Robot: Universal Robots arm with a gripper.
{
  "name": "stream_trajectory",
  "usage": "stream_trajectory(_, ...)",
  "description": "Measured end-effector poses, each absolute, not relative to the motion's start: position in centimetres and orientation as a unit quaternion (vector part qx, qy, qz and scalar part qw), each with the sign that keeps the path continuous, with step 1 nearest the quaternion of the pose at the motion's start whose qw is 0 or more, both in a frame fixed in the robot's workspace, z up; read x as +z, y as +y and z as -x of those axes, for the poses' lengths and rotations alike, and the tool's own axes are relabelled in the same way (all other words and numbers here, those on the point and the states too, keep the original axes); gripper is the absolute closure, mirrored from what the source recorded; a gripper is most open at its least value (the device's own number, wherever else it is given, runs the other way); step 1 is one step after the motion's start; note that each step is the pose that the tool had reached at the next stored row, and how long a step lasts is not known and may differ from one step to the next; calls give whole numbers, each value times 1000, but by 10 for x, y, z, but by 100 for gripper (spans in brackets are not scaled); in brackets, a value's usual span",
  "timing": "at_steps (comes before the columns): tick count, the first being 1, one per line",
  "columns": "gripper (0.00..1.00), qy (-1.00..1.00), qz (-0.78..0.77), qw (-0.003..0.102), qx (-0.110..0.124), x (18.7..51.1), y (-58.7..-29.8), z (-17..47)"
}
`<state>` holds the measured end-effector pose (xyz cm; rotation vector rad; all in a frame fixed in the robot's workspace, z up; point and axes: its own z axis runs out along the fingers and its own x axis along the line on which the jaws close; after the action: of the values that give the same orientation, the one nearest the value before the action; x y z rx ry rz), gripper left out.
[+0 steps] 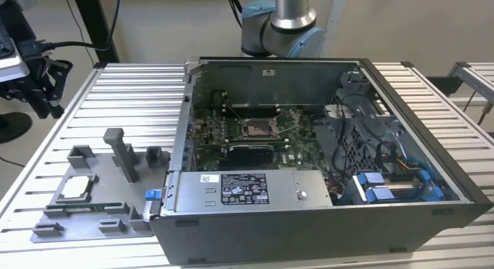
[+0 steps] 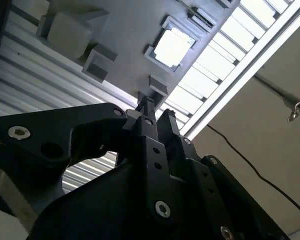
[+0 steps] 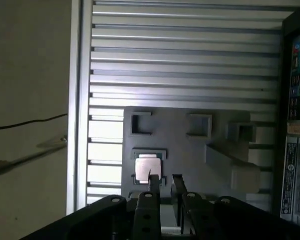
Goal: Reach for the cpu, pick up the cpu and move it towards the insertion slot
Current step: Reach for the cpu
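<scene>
The cpu [image 1: 75, 189] is a pale silvery square lying flat in a recess of the grey plastic tray [image 1: 92, 234], on the table at the exterior view's left. It also shows in both wrist views, bright in its frame [image 2: 172, 47] [image 3: 147, 167]. My black gripper [image 1: 45, 101] hangs at the exterior view's left edge, well away from the tray. Its fingers [image 3: 152, 184] are open with a narrow gap and hold nothing. The insertion slot [image 1: 258, 127] is the metal-framed socket on the green board inside the open computer case [image 1: 309, 223].
The tray carries an upright grey post [image 1: 122, 153] and several low blocks near the cpu. The case's tall wall [image 1: 179, 147] rises right beside the tray. The slatted metal table [image 1: 131, 95] ends close to the tray on the exterior view's left.
</scene>
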<state>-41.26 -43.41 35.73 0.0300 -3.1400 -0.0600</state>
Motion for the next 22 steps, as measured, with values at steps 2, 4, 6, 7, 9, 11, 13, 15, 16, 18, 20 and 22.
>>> stream_trajectory(2,0,-1000,-10,0,-19,357,-434,413)
stream_trajectory(4,0,-1000,-10,0,-19,357,-434,413)
stream_trajectory(6,0,-1000,-10,0,-19,357,-434,413)
stream_trajectory(7,0,-1000,-10,0,-19,357,-434,413)
stream_trajectory(9,0,-1000,-10,0,-19,357,-434,413)
stream_trajectory(11,0,-1000,-10,0,-19,357,-435,413)
stream_trajectory(13,0,-1000,-9,0,-19,357,-435,413)
stream_trajectory(15,0,-1000,-9,0,-19,357,-435,413)
stream_trajectory(16,0,-1000,-9,1,-19,357,-435,413)
stream_trajectory(18,0,-1000,-9,0,-19,356,-435,413)
stream_trajectory(20,0,-1000,-9,0,-19,355,-435,413)
stream_trajectory(22,0,-1000,-8,0,-19,353,-435,413)
